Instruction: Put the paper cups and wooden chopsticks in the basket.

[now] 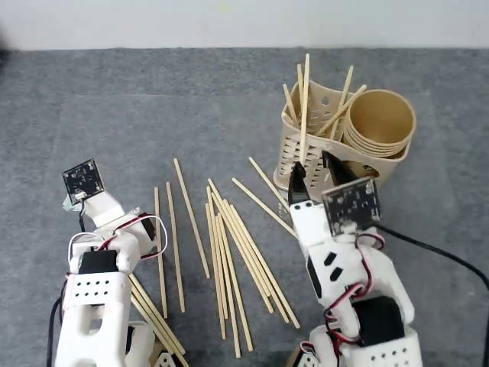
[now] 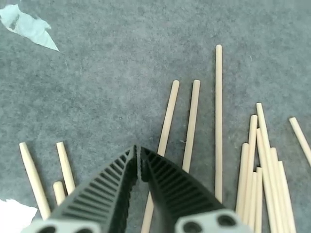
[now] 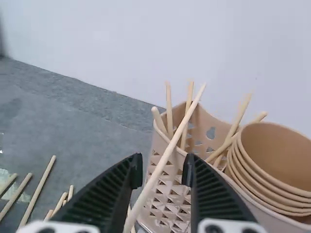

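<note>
A perforated beige basket (image 1: 294, 149) stands at the back right, with stacked paper cups (image 1: 382, 118) in one side and several chopsticks in the other. My right gripper (image 1: 313, 174) is at the basket's near wall, open. One chopstick (image 3: 170, 145) runs between its fingers, along one finger's inner edge, and rises over the basket (image 3: 170, 194) beside the cups (image 3: 277, 160). Many loose chopsticks (image 1: 237, 252) lie on the grey mat between the arms. My left gripper (image 2: 137, 153) is shut and empty just above the mat, among chopsticks (image 2: 218, 121). In the high view the left gripper (image 1: 145, 225) is at the left.
Scraps of pale tape (image 2: 26, 24) and a white scrap (image 2: 12, 216) lie on the mat near the left arm. A black cable (image 1: 435, 248) trails off to the right of the right arm. A white wall (image 3: 146, 39) rises behind the basket.
</note>
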`<action>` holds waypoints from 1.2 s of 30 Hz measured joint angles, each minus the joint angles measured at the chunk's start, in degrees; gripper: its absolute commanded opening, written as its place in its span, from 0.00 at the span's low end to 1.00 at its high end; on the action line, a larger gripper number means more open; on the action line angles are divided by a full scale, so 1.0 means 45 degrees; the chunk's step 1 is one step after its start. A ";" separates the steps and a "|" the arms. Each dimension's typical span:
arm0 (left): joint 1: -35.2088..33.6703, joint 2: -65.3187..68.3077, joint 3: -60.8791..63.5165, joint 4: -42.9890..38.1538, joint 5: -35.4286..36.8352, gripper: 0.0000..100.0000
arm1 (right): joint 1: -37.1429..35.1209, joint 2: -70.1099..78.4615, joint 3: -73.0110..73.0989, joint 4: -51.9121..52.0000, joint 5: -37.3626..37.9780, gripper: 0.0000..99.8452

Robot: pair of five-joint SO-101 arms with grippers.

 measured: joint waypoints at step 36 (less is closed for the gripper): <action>0.0000 0.0000 0.0020 0.0000 0.0000 0.01 | 0.1407 0.3419 -0.3009 0.0000 0.0703 0.01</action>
